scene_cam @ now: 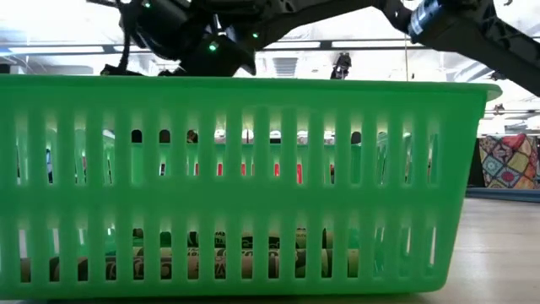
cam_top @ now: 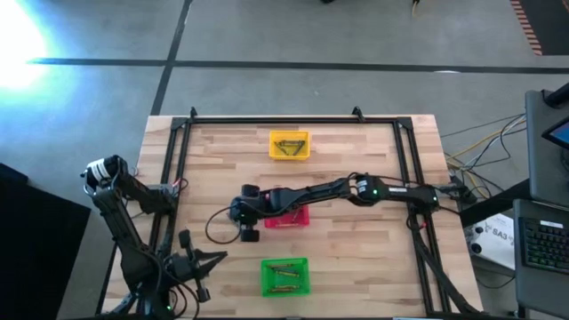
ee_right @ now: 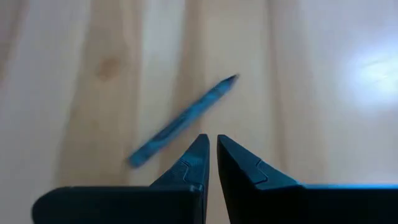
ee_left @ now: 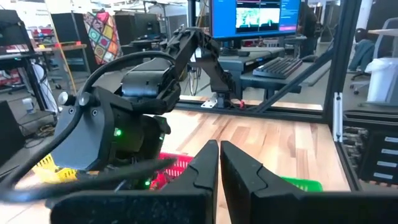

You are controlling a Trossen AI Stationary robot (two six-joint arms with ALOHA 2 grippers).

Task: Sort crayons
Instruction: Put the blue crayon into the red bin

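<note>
Right wrist view: right gripper (ee_right: 211, 146) hovers over a thin blue crayon (ee_right: 183, 120) lying loose on the wooden table (ee_right: 74, 93).
Fingers nearly together, only a narrow slit between them, holding nothing; the crayon lies slantwise just ahead of the tips, apart from them. From above, this gripper (cam_top: 250, 233) sits just beside the red square basket (cam_top: 298, 218), with the green basket (cam_top: 284, 276) and yellow basket (cam_top: 290, 145) farther off, olive sticks inside each. Left gripper (ee_left: 219, 155), pinched closed and empty, waits well apart at the table's edge.
</note>
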